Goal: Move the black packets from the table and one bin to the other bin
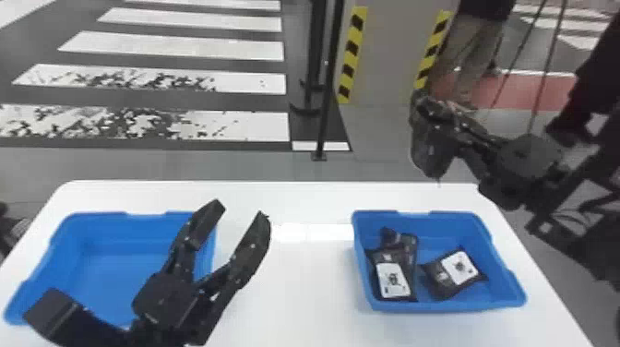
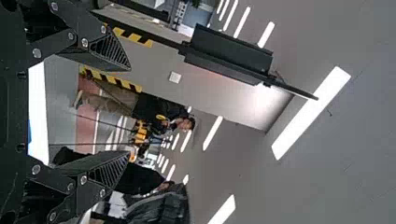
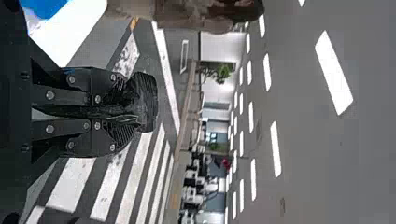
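"Where's the held packet (image 1: 431, 147)?"

"Raised beyond the far rim of the right bin (image 1: 461, 304), pinched in the right end effector (image 3: 117, 111). My guess is that the height is for bringing it over that rim without a snag."

"And why by the end?"

"Probably so the rest hangs free and drops in when let go. Its long axis runs roughly up and down, lower end toward the table (image 1: 304, 286). I can't tell which way its label faces."

"What lies in the right bin?"

"Packets, likely the gathered lot, so I take that bin as the goal. The near-left packet (image 1: 393, 277) lies label up, long axis running from near rim toward far. The back packet (image 1: 399, 237) sits against its far end, partly hidden. The right packet (image 1: 454, 272) is label up too, slanting from near left to far right."

"The left end effector (image 1: 240, 214)?"

"Spread, with nothing between its fingers, left of the right bin and above the inner side of the left bin (image 1: 115, 263). Waiting, I'd say."

"Next?"

"Bring the packet back over the right bin, lower, release. Let go too early and it could catch on the rim."
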Available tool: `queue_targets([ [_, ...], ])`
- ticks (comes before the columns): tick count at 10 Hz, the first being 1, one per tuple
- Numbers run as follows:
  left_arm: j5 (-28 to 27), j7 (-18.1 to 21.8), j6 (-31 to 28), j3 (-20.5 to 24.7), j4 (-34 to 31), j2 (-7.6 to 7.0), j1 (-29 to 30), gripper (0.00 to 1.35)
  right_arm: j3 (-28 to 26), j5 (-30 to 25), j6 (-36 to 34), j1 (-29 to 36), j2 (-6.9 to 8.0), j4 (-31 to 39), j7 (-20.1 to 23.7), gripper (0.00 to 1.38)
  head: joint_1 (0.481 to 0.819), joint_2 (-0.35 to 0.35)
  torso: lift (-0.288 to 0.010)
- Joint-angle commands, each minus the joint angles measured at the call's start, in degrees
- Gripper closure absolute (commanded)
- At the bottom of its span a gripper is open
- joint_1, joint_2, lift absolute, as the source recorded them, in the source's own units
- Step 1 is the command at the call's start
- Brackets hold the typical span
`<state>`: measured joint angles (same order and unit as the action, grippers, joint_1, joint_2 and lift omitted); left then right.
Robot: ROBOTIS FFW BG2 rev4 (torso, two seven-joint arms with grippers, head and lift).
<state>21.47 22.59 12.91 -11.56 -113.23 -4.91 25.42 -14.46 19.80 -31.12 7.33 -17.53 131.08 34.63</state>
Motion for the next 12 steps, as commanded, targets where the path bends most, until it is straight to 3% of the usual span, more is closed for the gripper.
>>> queue_targets([
  [1, 0.5, -0.6, 3.0, -0.4, 0.9, 0.08, 0.3, 0.36, -3.4, -1.6, 0.6, 1.4, -0.04, -3.5, 0.0, 1.11, 0.639, -0.156, -0.11],
  [3, 0.2, -0.8, 3.3, -0.6, 1.1, 0.08, 0.3, 0.15, -4.7, -3.7, 1.7, 1.1, -0.57, -9.1, 0.0, 1.11, 0.657, -0.223, -0.11],
  [8, 0.2, -1.0, 3.3, -0.6, 1.2, 0.25, 0.5, 0.13, -5.6, -7.6, 5.2, -4.0, -0.66, -29.5, -0.6, 1.11, 0.695, -0.316, -0.11],
  [10, 0.2, -1.0, 3.1, -0.7, 1.2, 0.25, 0.5, 0.13, -5.2, -7.8, 5.4, -5.1, -0.66, -34.1, -0.5, 1.11, 0.695, -0.335, -0.11],
  [11, 0.2, -1.0, 3.1, -0.7, 1.2, 0.34, 0.5, 0.13, -5.2, -7.6, 5.7, -5.1, -0.66, -36.1, -0.5, 0.99, 0.695, -0.341, -0.11],
  [12, 0.2, -1.0, 3.1, -0.6, 1.2, 0.34, 0.5, 0.13, -5.1, -7.2, 6.0, -4.8, -0.57, -36.7, -0.5, 0.68, 0.695, -0.346, -0.11],
])
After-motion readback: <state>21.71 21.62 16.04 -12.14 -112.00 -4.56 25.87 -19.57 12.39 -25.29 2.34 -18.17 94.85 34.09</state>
